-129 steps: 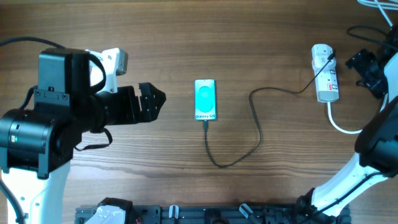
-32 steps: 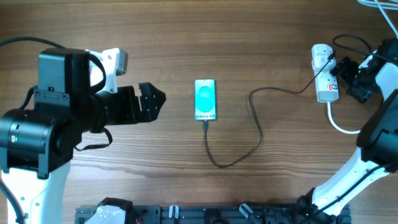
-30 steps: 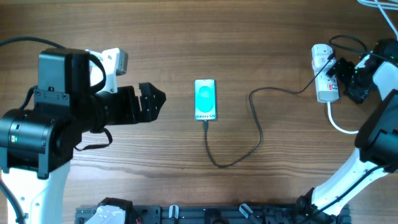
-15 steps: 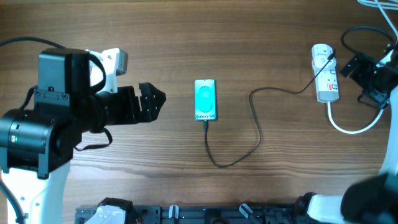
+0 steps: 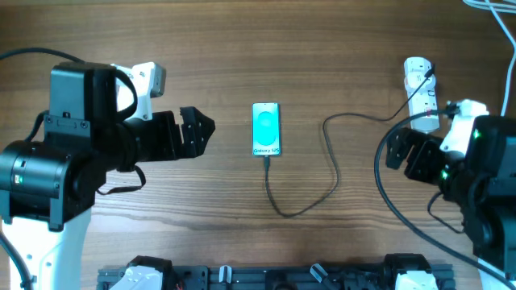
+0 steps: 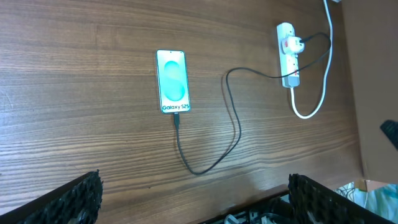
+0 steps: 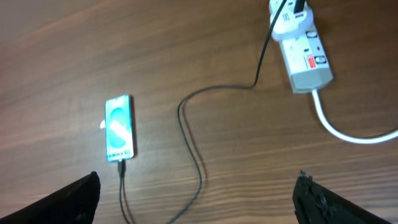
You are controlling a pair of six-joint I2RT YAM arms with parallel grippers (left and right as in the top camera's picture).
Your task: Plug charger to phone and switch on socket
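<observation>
Socket (image 5: 420, 89) lead (image 7: 339, 132) beneath right arm (image 5: 484, 173)

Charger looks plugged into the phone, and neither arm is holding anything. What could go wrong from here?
1. The charger loops slack between the phone and the socket. A low pass by the right gripper could snag it and pull the plug out.
2. The socket lies loose on the table, so a sideways push on its switch may slide it rather than flip it.
</observation>
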